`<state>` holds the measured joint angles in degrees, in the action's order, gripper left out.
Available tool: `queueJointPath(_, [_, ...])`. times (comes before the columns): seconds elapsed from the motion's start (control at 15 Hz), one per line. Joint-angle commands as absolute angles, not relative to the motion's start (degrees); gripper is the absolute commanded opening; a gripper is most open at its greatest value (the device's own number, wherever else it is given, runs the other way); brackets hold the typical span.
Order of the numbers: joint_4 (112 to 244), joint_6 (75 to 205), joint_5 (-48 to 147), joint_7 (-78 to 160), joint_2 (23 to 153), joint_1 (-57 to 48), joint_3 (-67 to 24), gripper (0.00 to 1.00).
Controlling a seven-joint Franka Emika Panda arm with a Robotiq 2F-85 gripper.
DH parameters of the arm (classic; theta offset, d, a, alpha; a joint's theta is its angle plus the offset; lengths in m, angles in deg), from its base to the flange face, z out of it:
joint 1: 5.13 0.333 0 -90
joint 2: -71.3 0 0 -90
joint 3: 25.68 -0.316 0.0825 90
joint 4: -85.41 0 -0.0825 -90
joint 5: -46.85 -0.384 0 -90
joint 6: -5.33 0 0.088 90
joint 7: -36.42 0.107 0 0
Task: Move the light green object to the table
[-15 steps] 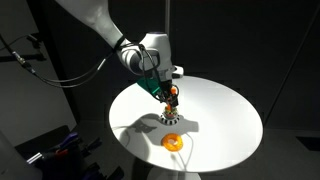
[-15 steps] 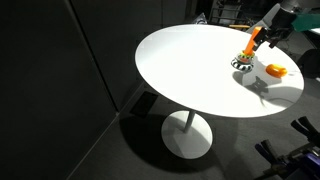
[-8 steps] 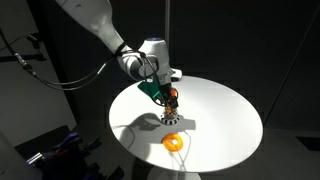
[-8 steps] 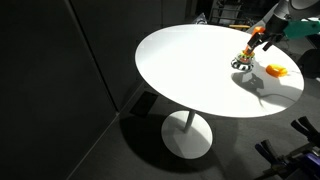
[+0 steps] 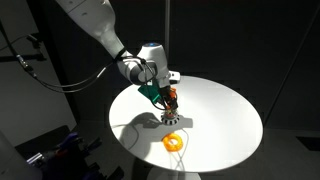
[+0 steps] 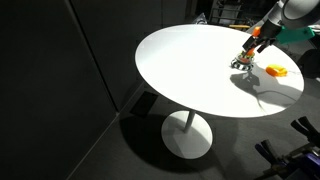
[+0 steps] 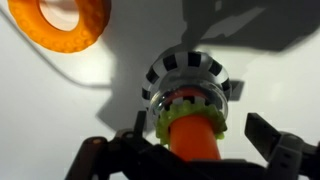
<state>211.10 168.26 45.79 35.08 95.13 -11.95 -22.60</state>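
Note:
The light green object (image 7: 176,124) is a toothed pale ring around an orange peg (image 7: 195,143). It sits on top of a black-and-white striped round base (image 7: 190,72). My gripper (image 7: 195,150) is open and right over this stack, with one dark finger on each side of the green ring and a gap on the right side. In both exterior views the gripper (image 5: 170,101) (image 6: 252,44) hangs just above the stack (image 5: 171,119) (image 6: 242,62) on the white round table (image 5: 225,110) (image 6: 180,70).
An orange ring (image 7: 72,25) lies flat on the table close to the stack, and shows in both exterior views (image 5: 174,141) (image 6: 275,70). The surroundings are dark, and a table pedestal (image 6: 188,135) stands below.
The arm and wrist have shifted slightly over the stack. The stack and the orange ring have not moved.

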Motion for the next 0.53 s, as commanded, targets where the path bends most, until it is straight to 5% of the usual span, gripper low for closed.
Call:
queueJointPath(0.0, [210.4, 170.1, 44.3, 33.4, 96.1, -13.1, -24.0, 1.00])
queueJointPath(0.07, [210.3, 170.5, 44.3, 33.4, 96.3, -13.1, -24.1, 1.00])
queueJointPath(0.13, [210.2, 171.1, 44.5, 33.5, 96.4, -13.1, -24.1, 0.78])
queueJointPath(0.47, [210.2, 172.8, 44.5, 33.6, 96.5, -13.3, -24.3, 0.44])
